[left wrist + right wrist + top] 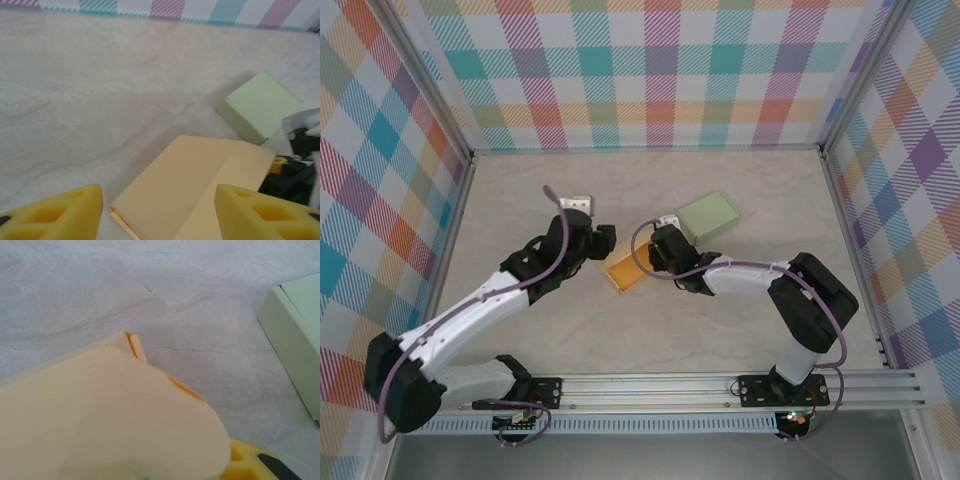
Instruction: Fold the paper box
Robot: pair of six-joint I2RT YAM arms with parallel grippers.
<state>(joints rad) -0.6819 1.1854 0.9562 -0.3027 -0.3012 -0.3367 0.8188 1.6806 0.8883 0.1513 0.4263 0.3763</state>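
Paper box (625, 272) before, left of second box (710, 215)

paper boxes: two, one orange box (625, 272) and one pale green box (710, 213)
arms: two, left arm (480, 310) and right arm (800, 300)
grippers: two (one to each arm), left gripper (603, 238) and right gripper (663, 250)
purple cables: two
desk: one (720, 330)
checked walls: three
front rail: one (720, 385)

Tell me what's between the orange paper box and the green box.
Bare table, a narrow strip between orange paper box and green box, in the left wrist view.
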